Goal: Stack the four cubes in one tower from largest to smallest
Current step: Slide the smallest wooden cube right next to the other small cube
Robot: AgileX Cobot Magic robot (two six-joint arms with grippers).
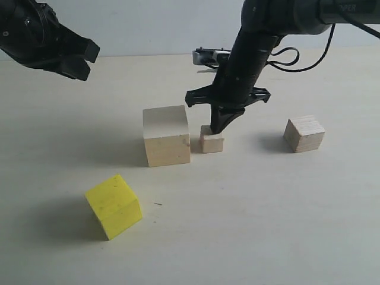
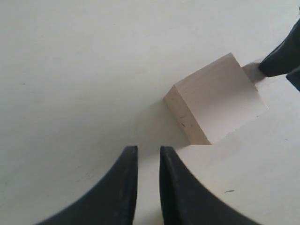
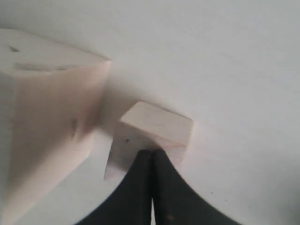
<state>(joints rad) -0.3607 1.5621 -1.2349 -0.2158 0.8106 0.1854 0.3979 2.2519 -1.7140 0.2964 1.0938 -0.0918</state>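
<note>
Four cubes sit apart on the pale tabletop [image 1: 267, 225], none stacked. The large pale bare-wood cube [image 1: 166, 135] stands near the middle. The small pale wood cube [image 1: 211, 143] rests just beside it on the right, with a slim gap between them. The medium wood cube with visible grain [image 1: 304, 134] sits well off to the right, alone. The bright yellow cube [image 1: 114, 206] lies nearer the front on the left, turned at an angle to the others. The right gripper [image 1: 221, 127] points down at the small cube. Its black fingers are pressed together and their tips are down on the cube's top face, so it pinches nothing. The left gripper [image 1: 77, 58] hangs high at the far left, well clear of every cube. Its fingers are parted by a narrow slit and hold nothing.
</note>
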